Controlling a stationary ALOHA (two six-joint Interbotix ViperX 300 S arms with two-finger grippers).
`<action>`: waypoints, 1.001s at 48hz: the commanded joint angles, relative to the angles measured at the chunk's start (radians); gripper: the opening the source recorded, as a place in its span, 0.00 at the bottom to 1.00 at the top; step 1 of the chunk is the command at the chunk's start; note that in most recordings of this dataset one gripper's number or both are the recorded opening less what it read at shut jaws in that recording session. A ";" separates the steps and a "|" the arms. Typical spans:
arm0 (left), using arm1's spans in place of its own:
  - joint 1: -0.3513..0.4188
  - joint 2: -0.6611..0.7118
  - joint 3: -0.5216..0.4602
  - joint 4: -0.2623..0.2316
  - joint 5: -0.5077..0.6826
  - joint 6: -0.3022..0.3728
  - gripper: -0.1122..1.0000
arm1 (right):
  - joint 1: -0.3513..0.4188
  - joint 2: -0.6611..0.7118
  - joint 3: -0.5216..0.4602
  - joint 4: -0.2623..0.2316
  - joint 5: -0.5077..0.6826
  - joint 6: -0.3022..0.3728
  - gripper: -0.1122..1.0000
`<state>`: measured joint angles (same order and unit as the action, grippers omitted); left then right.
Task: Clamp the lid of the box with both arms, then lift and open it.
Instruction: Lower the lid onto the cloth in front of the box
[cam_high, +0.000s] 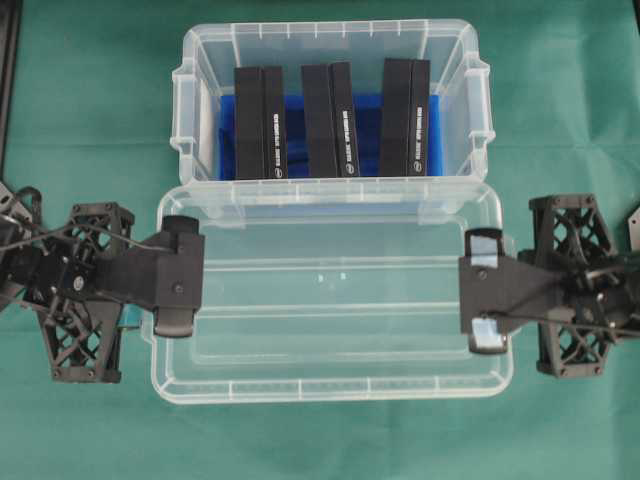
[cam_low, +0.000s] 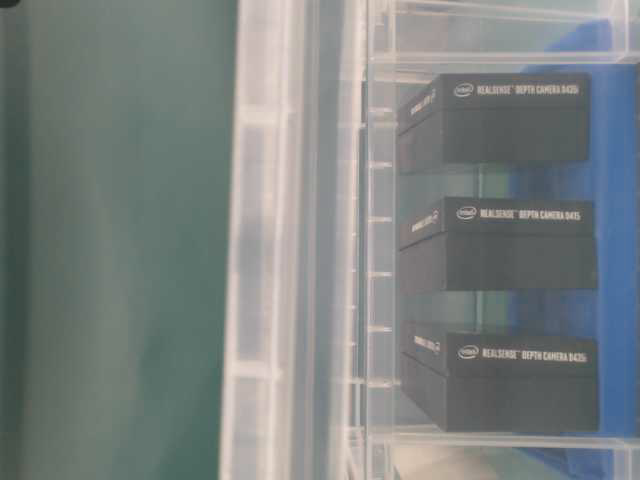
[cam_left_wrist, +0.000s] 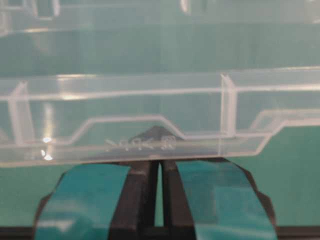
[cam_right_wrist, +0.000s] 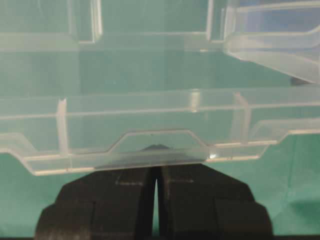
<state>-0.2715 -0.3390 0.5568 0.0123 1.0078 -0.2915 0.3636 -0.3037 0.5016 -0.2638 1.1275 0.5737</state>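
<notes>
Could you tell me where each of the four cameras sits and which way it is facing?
Overhead exterior: above the table looking down; shows the box, the lid before it, the left claw and right claw on the lid's short ends.
Table-level exterior: low, close against the box wall, picture rotated sideways; black cases inside; no arm visible.
Left wrist: behind the left claw, facing the lid's edge; taped fingers nearly together.
Right wrist: behind the right claw, facing the opposite edge; black fingers.
Shared: overhead and both wrist views show the lid.

Three black cases (cam_low: 497, 255) inside the box (cam_low: 300, 240) read "Intel RealSense Depth Camera": top D435i; middle D415; bottom D435i.
</notes>
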 joint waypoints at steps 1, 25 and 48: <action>0.006 0.005 -0.061 0.018 -0.057 -0.002 0.10 | 0.005 0.005 -0.086 -0.025 -0.025 0.012 0.10; -0.023 0.020 -0.034 0.020 -0.110 -0.032 0.10 | 0.037 0.040 -0.089 -0.037 -0.029 0.063 0.10; -0.025 0.101 0.052 0.020 -0.235 -0.074 0.10 | 0.037 0.098 0.006 -0.035 -0.187 0.077 0.10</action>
<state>-0.3175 -0.2408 0.6366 0.0107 0.8682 -0.3421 0.4126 -0.2148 0.5185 -0.2638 1.0661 0.6381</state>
